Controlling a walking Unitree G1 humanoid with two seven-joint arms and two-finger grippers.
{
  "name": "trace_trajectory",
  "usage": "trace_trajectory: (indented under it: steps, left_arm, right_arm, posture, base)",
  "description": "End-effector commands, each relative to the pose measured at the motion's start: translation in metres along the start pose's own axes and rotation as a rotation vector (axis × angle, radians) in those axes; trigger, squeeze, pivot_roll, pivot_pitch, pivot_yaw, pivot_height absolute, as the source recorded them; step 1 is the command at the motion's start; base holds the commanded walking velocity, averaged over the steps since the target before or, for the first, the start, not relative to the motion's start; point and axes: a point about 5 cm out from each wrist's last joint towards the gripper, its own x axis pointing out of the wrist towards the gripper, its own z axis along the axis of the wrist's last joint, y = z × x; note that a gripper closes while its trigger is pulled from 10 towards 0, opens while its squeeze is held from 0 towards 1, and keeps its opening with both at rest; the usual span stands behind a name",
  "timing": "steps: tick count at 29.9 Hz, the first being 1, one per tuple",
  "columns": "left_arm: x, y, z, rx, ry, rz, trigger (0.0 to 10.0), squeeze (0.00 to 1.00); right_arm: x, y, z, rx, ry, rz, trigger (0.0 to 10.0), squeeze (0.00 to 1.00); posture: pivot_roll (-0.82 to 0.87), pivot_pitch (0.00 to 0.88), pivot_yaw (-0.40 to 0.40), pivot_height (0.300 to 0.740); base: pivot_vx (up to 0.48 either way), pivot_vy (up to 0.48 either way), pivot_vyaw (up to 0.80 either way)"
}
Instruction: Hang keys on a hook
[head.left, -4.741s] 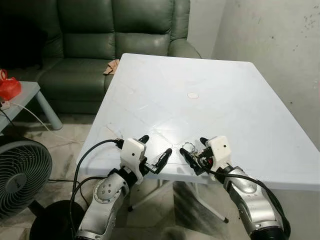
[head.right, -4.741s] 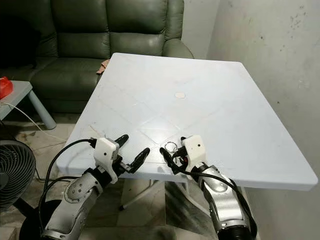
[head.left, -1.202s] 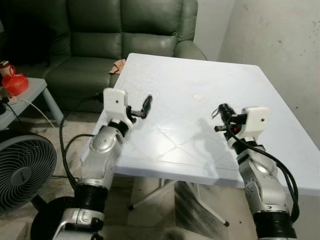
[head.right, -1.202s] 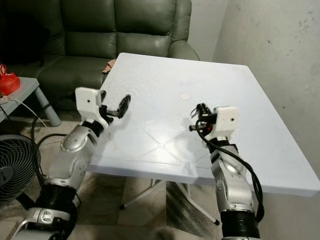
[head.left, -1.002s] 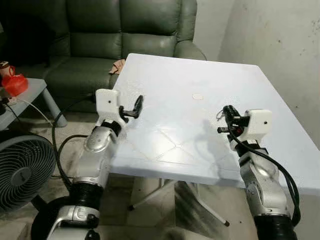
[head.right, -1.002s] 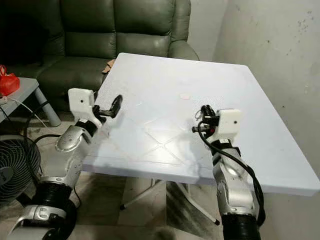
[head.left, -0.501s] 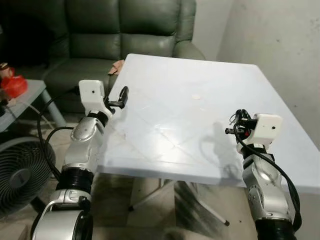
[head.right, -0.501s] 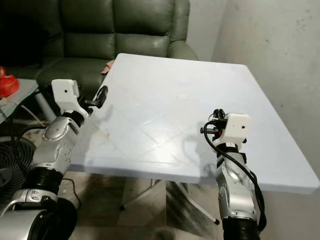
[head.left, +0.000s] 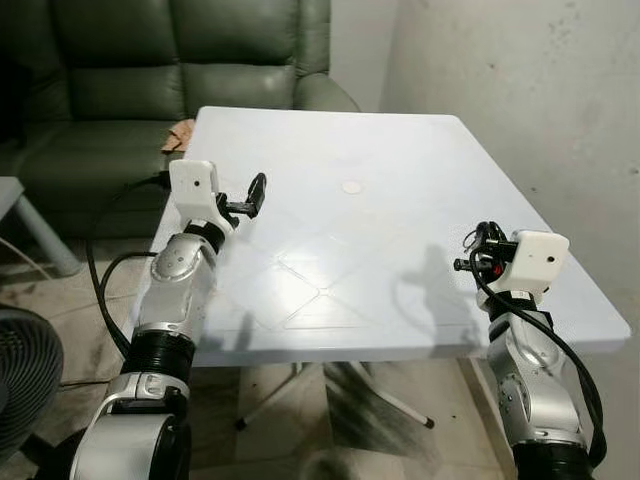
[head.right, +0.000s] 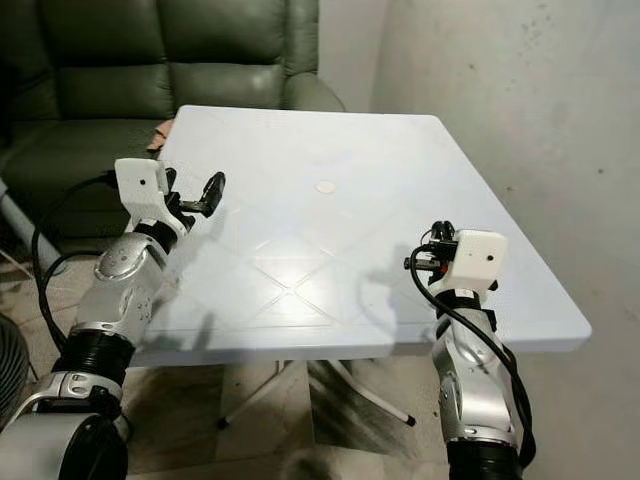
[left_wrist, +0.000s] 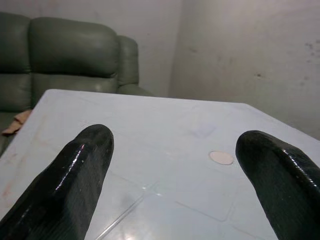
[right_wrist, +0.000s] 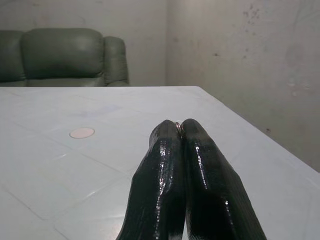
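The view now sits farther right along the table (head.left: 400, 150), so the sofa (head.left: 150, 60) fills less of it: the robot is turning. Both arms are raised off the table. Left gripper (head.left: 258, 194) gapes empty at the table's left edge. Right gripper (right_wrist: 181, 127), lifted near its right edge, pinches the keys (head.left: 476, 237). No hook is visible.

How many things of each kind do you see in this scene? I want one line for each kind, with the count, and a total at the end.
Grippers: 2, left gripper and right gripper
Key rings: 1, ring pinched in the right gripper
Tables: 2, table and side table
Sofas: 1, sofa
Fans: 1, fan
Total: 7
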Motion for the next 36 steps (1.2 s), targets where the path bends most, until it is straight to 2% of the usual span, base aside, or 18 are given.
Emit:
trace_trajectory:
  steps: [1, 9, 15, 36]
  left_arm:
    - [0.0024, -0.004, 0.0018, 0.016, -0.006, -0.022, 10.0, 0.0]
    - [0.002, -0.007, -0.0001, 0.017, -0.006, -0.033, 10.0, 0.0]
    - [0.0017, -0.0057, 0.0001, 0.04, -0.01, -0.026, 10.0, 0.0]
    - [0.0017, -0.0024, 0.0023, 0.035, -0.02, -0.005, 10.0, 0.0]
  right_arm:
    - [0.0006, -0.0014, 0.0049, -0.006, -0.018, -0.01, 10.0, 0.0]
    - [0.0002, -0.0017, 0.0045, -0.009, -0.015, -0.009, 10.0, 0.0]
    - [0.0001, -0.0034, 0.0039, -0.011, -0.012, -0.014, 10.0, 0.0]
    - [0.0013, -0.0044, 0.0043, -0.017, -0.012, -0.022, 10.0, 0.0]
  posture:
    - [-0.02, 0.0, -0.011, 0.74]
    - [-0.02, 0.0, -0.011, 0.74]
    - [-0.02, 0.0, -0.012, 0.74]
    - [-0.01, 0.0, -0.004, 0.74]
  base:
    - [0.0, 0.0, -0.73]
    - [0.0, 0.0, -0.73]
    - [0.0, 0.0, -0.73]
    - [0.0, 0.0, -0.73]
